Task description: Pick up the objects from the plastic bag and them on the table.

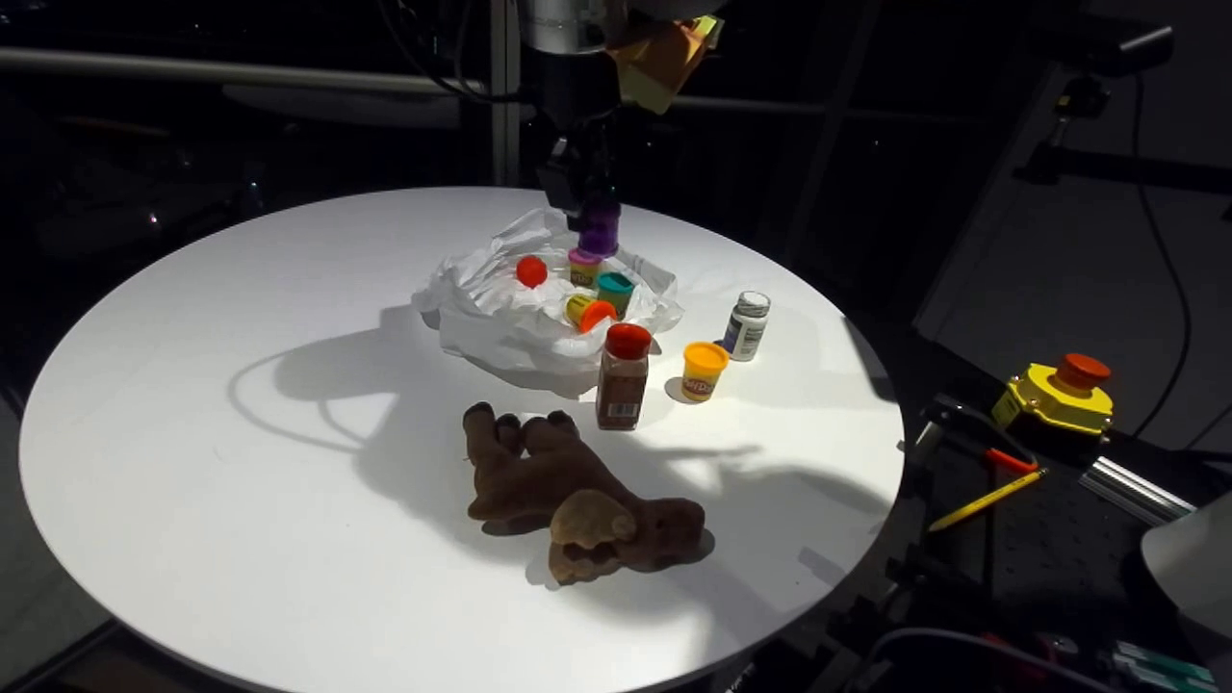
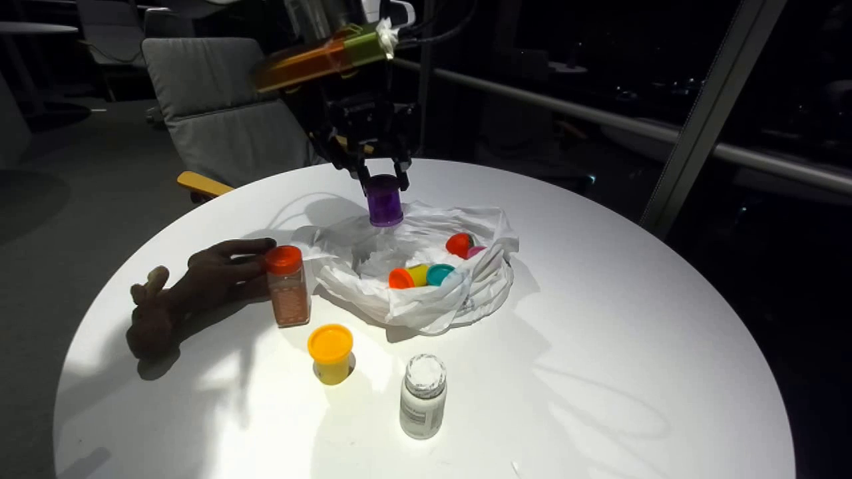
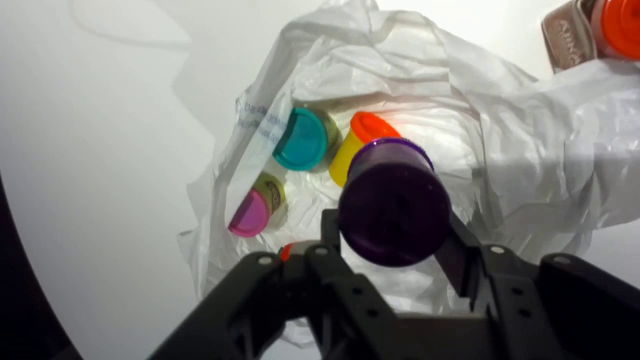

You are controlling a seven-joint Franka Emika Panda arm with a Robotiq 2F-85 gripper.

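Note:
My gripper (image 2: 385,182) is shut on the purple cup (image 2: 385,207), with a finger on either side of it, above the plastic bag (image 2: 426,307). Inside the wrinkled white bag lie a teal-lidded tub (image 3: 302,140), a yellow tub with an orange lid (image 3: 346,156), a pink-lidded tub (image 3: 256,210) and a red piece (image 1: 531,271), the last partly hidden by a finger in the wrist view. Outside the bag, on the white table (image 1: 241,539), a brown plush toy (image 1: 549,481) lies on its side. The red-brown bottle (image 1: 623,385) and a yellow-orange tub (image 1: 703,371) stand upright.
A white bottle (image 2: 423,406) stands upright on the table, beside the yellow-orange tub. Behind the table is a grey chair (image 2: 213,100). Past the table's edge, a dark bench carries a yellow box with a red button (image 1: 1059,395) and a yellow pencil (image 1: 987,500).

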